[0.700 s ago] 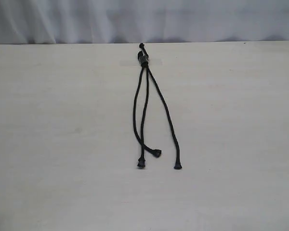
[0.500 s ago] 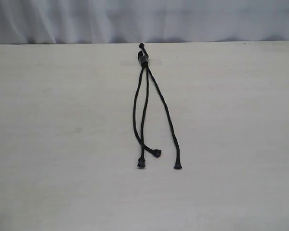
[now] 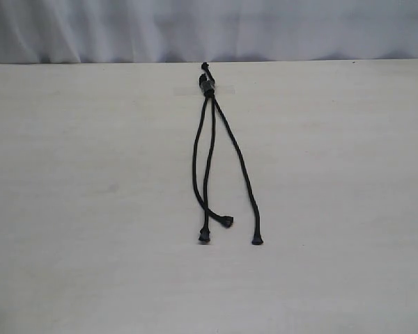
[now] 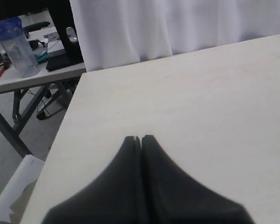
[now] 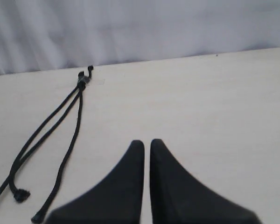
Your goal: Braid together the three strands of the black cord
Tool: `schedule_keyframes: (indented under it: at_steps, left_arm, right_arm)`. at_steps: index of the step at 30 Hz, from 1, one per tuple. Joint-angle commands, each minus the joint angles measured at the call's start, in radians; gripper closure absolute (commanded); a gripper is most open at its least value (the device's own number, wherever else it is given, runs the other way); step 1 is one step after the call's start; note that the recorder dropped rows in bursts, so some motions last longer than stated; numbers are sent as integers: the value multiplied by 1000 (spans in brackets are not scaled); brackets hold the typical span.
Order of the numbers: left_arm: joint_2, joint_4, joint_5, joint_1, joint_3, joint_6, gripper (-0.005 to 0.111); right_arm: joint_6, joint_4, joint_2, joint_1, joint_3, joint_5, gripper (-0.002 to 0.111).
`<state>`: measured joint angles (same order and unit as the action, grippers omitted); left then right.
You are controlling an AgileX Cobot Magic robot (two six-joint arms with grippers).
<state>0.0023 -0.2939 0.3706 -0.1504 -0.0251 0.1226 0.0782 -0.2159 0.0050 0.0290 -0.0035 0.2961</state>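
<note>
The black cord (image 3: pixel 208 86) lies in the middle of the pale table (image 3: pixel 90 174), its knot at the far end with a short tail. Its three strands fan toward the near side. The left strand (image 3: pixel 194 156) crosses under the middle strand (image 3: pixel 208 163) near their knobbed tips. The right strand (image 3: pixel 240 165) lies apart and ends at a tip (image 3: pixel 257 241). No gripper shows in the exterior view. My right gripper (image 5: pixel 147 142) hovers over bare table beside the cord (image 5: pixel 60 116), its fingers a thin slit apart and empty. My left gripper (image 4: pixel 141 138) is shut and empty near a table edge.
A white curtain (image 3: pixel 209 28) hangs behind the table. In the left wrist view the table's side edge (image 4: pixel 67 126) drops to the floor. Beyond it stands another table with a clear jug with a blue lid (image 4: pixel 15 46).
A small dark bit at the lower right border of the exterior view has gone from sight. The cord has not moved.
</note>
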Motion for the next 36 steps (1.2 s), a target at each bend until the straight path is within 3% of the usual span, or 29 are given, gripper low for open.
schedule_keyframes:
  at_steps: [1,7,11,13,16,17,18,20,23,26,29,32,34,36]
  left_arm:
    - [-2,-50,-66,-1,2,-4,107]
    - [-2,-444,-132,-1,2,-4,107]
    - [-2,-852,-187,-1,0,-4,107]
    - [-2,-938,-203,-1,0,-4,107]
    - [-2,-853,-330,-1,0,16,107]
    - [-2,-764,-456,-1,0,35,107]
    - [-2,-623,-592,-1,0,166,107]
    - [-2,-510,-727,-1,0,346,107]
    - [-2,-463,-918,-1,0,538,107]
    - [-2,-474,-922,-1,0,694,107]
    - [-2,-482,-824,-1,0,1110,107]
    - [-2,-517,-527,-1,0,1360,107]
    - [-2,-504,-323,-1,-11,1376,107]
    - [10,-504,-226,1,-36,1376,107]
  right_arm:
    - [-5,4,-5,-3,4,-140,104]
    - [-5,4,-5,-3,4,-177,104]
    - [-17,-68,-5,-3,4,-272,104]
    - [-17,-68,-5,-3,4,-290,104]
    - [-17,-68,-5,-3,4,-325,104]
    - [-10,-68,-5,-3,4,-328,104]
    - [-11,-68,-5,-3,4,-331,104]
    - [-11,-68,-5,-3,4,-338,104]
    - [-11,-63,4,-3,-12,-307,104]
    - [0,11,96,-3,-98,-205,104]
    - [0,79,254,-3,-216,-106,104]
    - [0,83,472,-3,-369,42,104]
    - [0,83,605,-3,-449,87,104]
    - [0,75,700,-3,-497,92,104]
